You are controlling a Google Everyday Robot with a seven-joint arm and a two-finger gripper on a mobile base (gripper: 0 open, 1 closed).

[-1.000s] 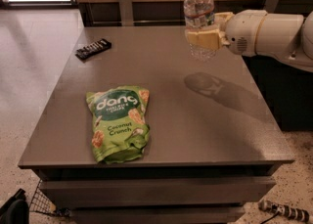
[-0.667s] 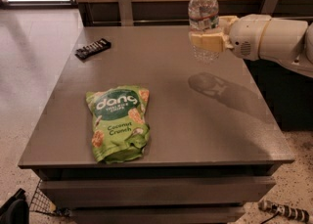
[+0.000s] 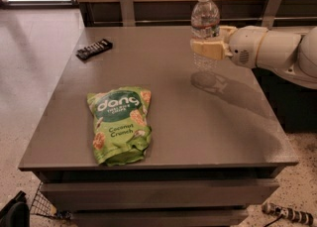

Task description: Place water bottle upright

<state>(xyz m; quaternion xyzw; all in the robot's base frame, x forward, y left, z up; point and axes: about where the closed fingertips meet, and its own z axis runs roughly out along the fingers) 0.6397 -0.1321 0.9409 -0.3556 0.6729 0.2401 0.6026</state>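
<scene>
Upright, water bottle [image 3: 204, 19] between gripper [image 3: 202, 47] fingers [image 3: 210, 50]

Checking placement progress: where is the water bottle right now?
In the camera view, the water bottle is upright over the table's far right part, held around its middle by the gripper, away from the green snack bag.

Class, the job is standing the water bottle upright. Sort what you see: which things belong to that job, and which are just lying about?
Belongs to the job:
bottle, upright in the tool's grip
tool, over the far right of the table

Just lying about:
green snack bag, front left
black bar, far left corner
</scene>
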